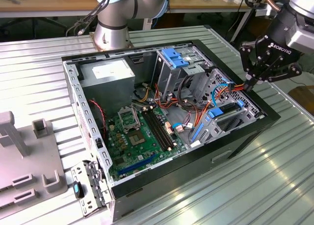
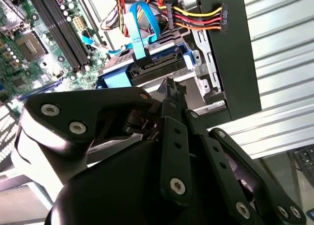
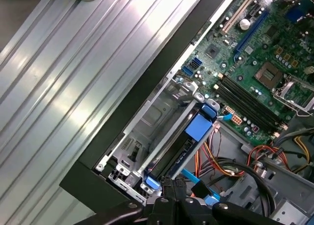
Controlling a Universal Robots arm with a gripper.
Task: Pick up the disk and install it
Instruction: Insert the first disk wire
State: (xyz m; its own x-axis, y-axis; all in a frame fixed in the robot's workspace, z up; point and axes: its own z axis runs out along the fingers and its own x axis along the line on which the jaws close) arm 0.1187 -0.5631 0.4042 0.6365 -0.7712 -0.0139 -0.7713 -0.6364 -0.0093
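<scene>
Blue-framed dark grey disk (image 1: 229, 116) lies seated inside the computer case (image 1: 235, 149), end effector (image 1: 250, 82) closed, empty, nearby.

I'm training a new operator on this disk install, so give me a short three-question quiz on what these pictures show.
1. True or false: the gripper holds the disk in the air above the table.
2. Where does the disk sit? A) in the drive bay at the edge of the computer case, close to the gripper; B) flat on the motherboard; C) on the grey fixture outside the case.
3. Fill in: the disk's carrier frame is ____.

Key: 1 false, the jaws are shut with nothing between them. 2 A. 3 blue.
</scene>
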